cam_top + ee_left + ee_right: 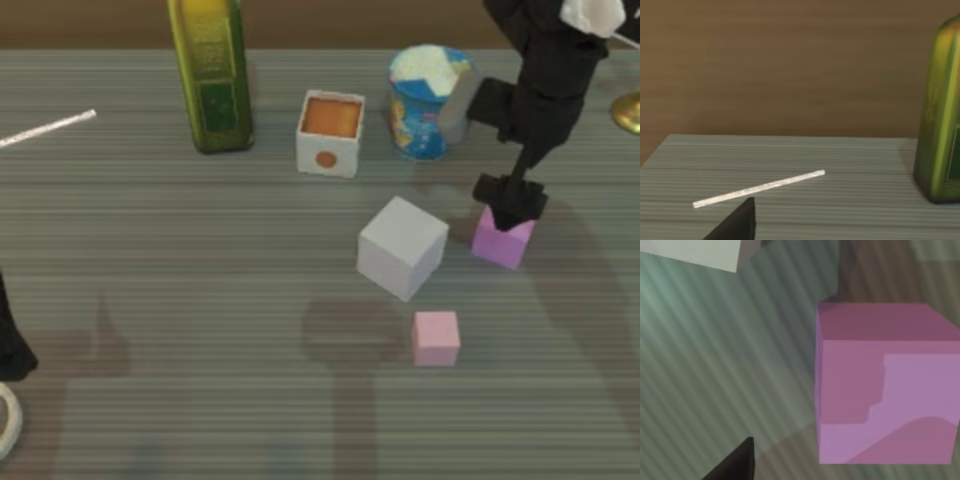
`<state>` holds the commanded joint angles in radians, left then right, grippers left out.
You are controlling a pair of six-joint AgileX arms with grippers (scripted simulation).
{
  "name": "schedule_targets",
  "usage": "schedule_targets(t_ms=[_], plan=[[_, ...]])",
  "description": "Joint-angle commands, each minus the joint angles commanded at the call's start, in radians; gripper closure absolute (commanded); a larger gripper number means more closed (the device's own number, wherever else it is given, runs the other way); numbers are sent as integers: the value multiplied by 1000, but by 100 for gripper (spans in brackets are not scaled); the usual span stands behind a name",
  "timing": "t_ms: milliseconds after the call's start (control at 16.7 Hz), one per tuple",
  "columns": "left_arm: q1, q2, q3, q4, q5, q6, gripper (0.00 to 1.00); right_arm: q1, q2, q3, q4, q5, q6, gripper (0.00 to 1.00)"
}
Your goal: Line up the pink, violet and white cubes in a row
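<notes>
The violet cube [500, 242] sits at the right of the table, with my right gripper [510, 205] directly above it, open and low over its top. In the right wrist view the violet cube [885, 390] fills the frame beside one dark fingertip [742, 465], with a gap between them. The large white cube [402, 247] stands just left of the violet one, turned at an angle; its corner [695, 252] shows in the right wrist view. The small pink cube [436, 338] lies nearer the front, below the gap between them. My left arm [10, 350] is parked at the left edge, its gripper open.
Along the back stand a green bottle [210, 75], a white box with an orange top [330, 130] and a blue printed cup [428, 100]. A thin white rod [50, 127] lies at the back left. A gold object [628, 112] sits at the right edge.
</notes>
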<state>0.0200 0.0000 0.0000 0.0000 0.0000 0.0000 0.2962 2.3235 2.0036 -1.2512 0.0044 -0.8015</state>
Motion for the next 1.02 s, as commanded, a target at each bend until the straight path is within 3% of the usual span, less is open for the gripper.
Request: schedule_targets(t_ms=[180,540,840,1020], plan=[[0,0,0,0,0,0,0,3,10,-33,40,0,-1,0],[0,0,0,0,0,0,0,6,80,-187,273,1,2,0],[0,0,0,0,0,0,0,6,90,-205,295,1,2,0],[0,0,0,0,0,0,0,6,90,-205,295,1,2,23]])
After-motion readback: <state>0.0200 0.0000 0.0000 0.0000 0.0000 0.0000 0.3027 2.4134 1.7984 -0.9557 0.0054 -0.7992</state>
